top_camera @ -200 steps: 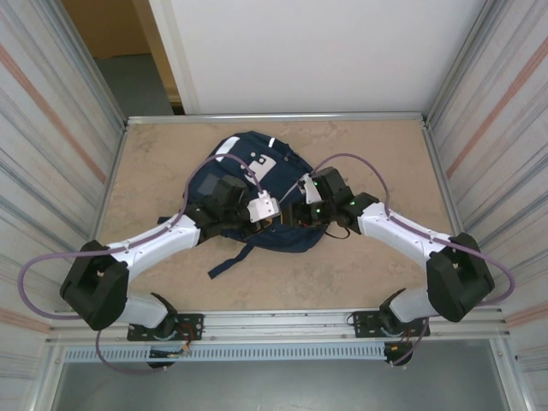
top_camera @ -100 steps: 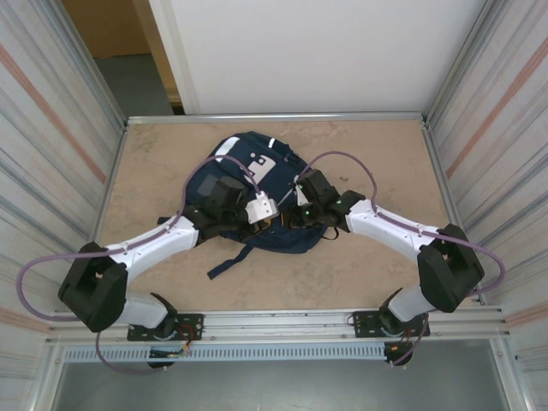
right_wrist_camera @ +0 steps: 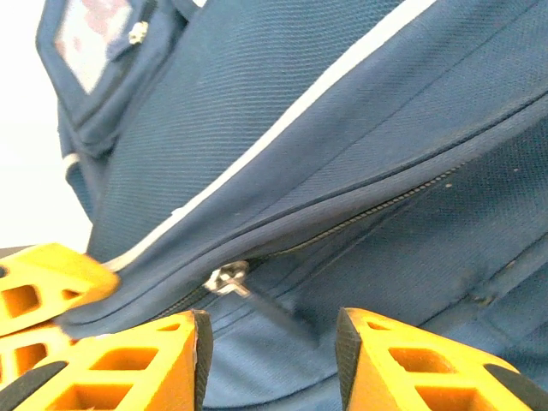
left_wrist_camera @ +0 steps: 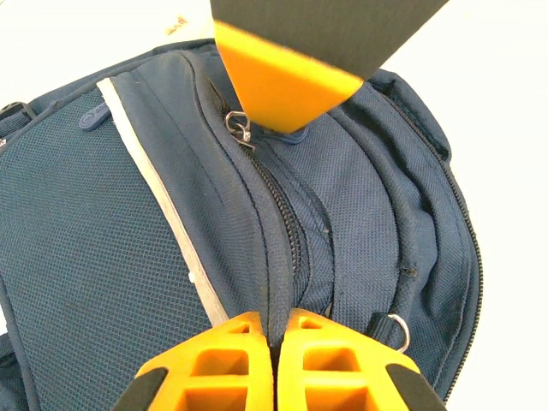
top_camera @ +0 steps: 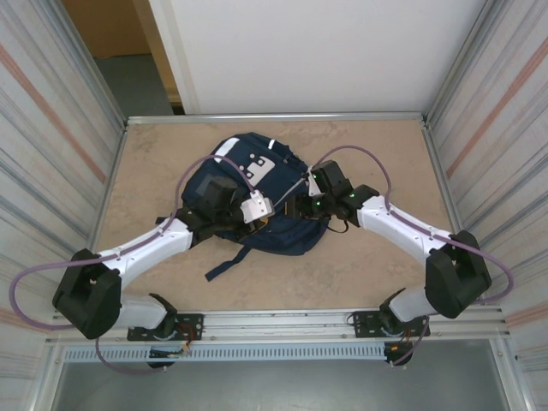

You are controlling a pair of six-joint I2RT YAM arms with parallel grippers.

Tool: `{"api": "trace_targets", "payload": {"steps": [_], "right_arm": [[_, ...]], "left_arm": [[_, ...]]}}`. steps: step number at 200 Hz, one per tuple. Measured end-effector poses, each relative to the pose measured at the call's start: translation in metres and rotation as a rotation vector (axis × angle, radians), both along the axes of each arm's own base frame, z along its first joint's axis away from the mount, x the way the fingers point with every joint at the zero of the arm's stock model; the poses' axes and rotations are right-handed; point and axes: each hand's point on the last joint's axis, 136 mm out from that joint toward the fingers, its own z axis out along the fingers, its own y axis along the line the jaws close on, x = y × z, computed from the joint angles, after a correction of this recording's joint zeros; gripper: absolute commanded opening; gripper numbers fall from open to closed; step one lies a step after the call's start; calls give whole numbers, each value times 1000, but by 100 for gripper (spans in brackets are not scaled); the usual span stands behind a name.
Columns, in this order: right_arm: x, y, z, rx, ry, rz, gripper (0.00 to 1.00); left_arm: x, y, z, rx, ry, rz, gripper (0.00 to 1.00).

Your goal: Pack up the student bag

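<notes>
Top external: student bag [top_camera: 257,184] lies flat, mid-frame on surface [top_camera: 377,274]. Left tool [left_wrist_camera: 272,338] pinched shut on the bag's zip seam. Right tool [right_wrist_camera: 270,347] jaws parted, zip pull [right_wrist_camera: 227,280] just above the gap. Advice: centre the pull between the jaws before closing, seam taut.

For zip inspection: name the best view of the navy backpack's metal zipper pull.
Right wrist: zipper pull close, large, before open jaws. Left wrist: smaller, beside an orange finger. Top external: too small to tell.
</notes>
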Motion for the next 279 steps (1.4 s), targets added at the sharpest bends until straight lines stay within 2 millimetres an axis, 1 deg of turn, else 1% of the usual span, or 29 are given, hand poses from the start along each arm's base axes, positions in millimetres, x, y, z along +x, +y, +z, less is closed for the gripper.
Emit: {"api": "trace_targets", "payload": {"steps": [17,35,70,88,115,129,145,160,183,207,228,235,244,253,279], "right_arm": [[-2,-1,10,23,-17,-4,44],[-3,-1,13,24,-33,9,44],[-4,-1,7,2,-61,55,43],[-5,0,4,-13,-111,126,42],[-2,-3,-3,-36,-147,187,35],[1,-2,-5,-36,-158,205,35],[4,-3,-7,-33,-165,221,32],[4,0,-8,-18,-169,247,27],[1,6,-6,16,-165,285,24],[-4,12,-7,49,-139,319,25],[-12,18,-4,88,-120,357,26],[-14,19,-4,96,-119,370,24],[-16,21,-4,99,-119,381,17],[-17,22,-5,93,-118,386,15],[-14,17,-11,59,-109,360,4]], "left_arm": [[0,0,0,-5,4,-4,0],[0,0,1,-12,9,-7,0],[-4,-2,3,-29,21,-27,0],[-7,-4,4,-42,30,-45,0],[-10,-6,5,-55,39,-64,0],[-11,-6,6,-58,41,-68,0],[-11,-6,6,-59,42,-67,0],[-11,-5,6,-60,44,-68,0],[-11,-4,5,-58,49,-70,0],[-10,-3,5,-62,51,-69,0],[-10,-3,5,-63,50,-69,0],[-9,-2,5,-65,50,-68,0],[-10,-2,5,-68,53,-70,0],[-10,-2,5,-70,55,-71,0],[-11,-2,2,-72,61,-71,0]]}}
